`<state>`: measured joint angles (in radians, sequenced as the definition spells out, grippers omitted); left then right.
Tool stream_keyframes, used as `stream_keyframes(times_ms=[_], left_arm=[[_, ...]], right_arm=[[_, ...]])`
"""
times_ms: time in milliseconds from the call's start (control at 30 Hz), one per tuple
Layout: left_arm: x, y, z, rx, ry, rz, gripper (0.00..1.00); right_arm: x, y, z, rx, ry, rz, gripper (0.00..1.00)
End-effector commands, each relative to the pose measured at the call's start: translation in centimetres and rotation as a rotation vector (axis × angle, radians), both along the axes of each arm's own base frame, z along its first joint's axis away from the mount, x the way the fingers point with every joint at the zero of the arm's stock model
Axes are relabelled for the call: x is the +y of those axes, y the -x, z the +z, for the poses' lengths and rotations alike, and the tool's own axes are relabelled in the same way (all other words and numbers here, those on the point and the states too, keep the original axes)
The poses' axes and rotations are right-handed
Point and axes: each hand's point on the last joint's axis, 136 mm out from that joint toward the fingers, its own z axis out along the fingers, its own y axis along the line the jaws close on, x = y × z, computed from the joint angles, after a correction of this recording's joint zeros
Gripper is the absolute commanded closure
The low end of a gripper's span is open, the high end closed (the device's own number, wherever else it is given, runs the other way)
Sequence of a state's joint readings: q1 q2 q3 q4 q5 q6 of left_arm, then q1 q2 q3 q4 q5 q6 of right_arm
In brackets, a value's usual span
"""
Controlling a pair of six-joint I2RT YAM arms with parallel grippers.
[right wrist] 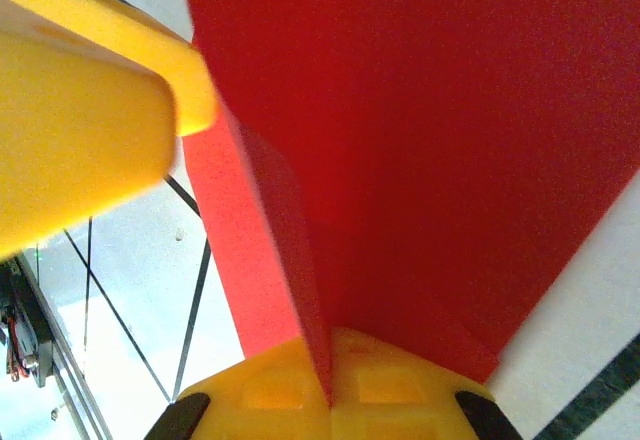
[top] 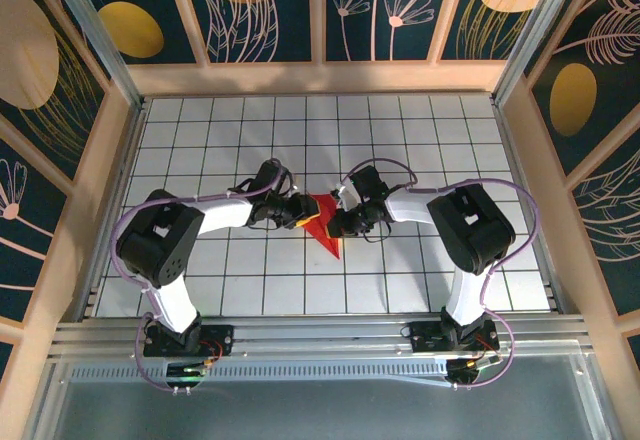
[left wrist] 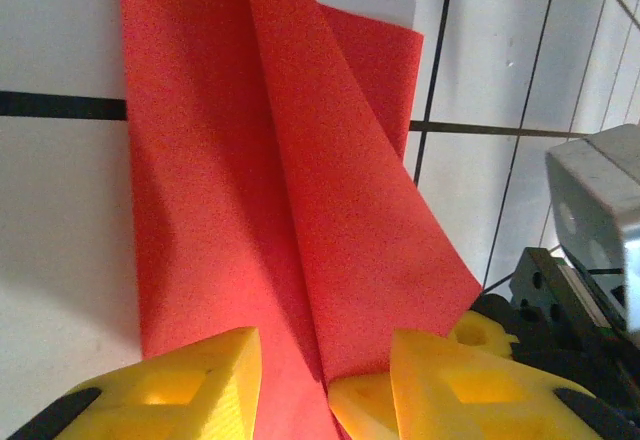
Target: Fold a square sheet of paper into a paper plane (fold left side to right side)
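White gridded worktop [top: 400,130] is carrying everything; the right hand [right wrist: 330,385] is pinching the red paper [top: 325,230] along its raised crease, while the left hand [left wrist: 325,350] is standing parted around a lifted flap, mid-worktop between both arms.

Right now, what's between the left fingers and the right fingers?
The folded red paper: the top view shows it bridging the gap, the right fingers pinch its crease, a flap rises between the left fingers.
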<state>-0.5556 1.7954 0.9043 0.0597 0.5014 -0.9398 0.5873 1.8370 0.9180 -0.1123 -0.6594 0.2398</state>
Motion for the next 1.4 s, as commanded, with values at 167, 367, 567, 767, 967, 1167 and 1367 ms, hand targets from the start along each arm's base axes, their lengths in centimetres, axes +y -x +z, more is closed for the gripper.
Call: stream_keyframes(times_ms=[167,367,567,767,967,1167,1367], left_arm=[[-1.7,-1.1,0.1,0.002,0.034,-0.015,0.6],[-2.6,-1.6,0.2,-0.003,0.037,-0.028,0.6],[-2.3,-1.4,-1.2,0.016,0.0,-0.024,0.6],[-1.5,-1.1,-2.7,0.039,-0.05,-0.015,0.6],[-1.0,-0.9,-3.6,0.054,-0.082,-0.008,0.6],[-0.6,-0.7,-4.1,0.061,-0.105,-0.005,0.6],[-0.7,-0.8,-4.0,0.059,-0.104,-0.005,0.6]], right_arm=[[-0.7,0.6,-0.7,0.024,0.018,0.018,1.0],[-0.9,0.5,-0.9,0.024,0.03,0.013,0.98],[-0.8,0.4,-0.7,0.022,0.024,0.009,0.94],[-0.4,0.0,0.2,0.004,0.005,0.01,0.88],[-0.1,-0.7,1.9,-0.029,-0.017,0.004,0.81],[-0.5,-1.4,3.7,-0.061,-0.029,-0.027,0.74],[-0.9,-1.2,4.7,-0.069,-0.047,-0.051,0.66]])
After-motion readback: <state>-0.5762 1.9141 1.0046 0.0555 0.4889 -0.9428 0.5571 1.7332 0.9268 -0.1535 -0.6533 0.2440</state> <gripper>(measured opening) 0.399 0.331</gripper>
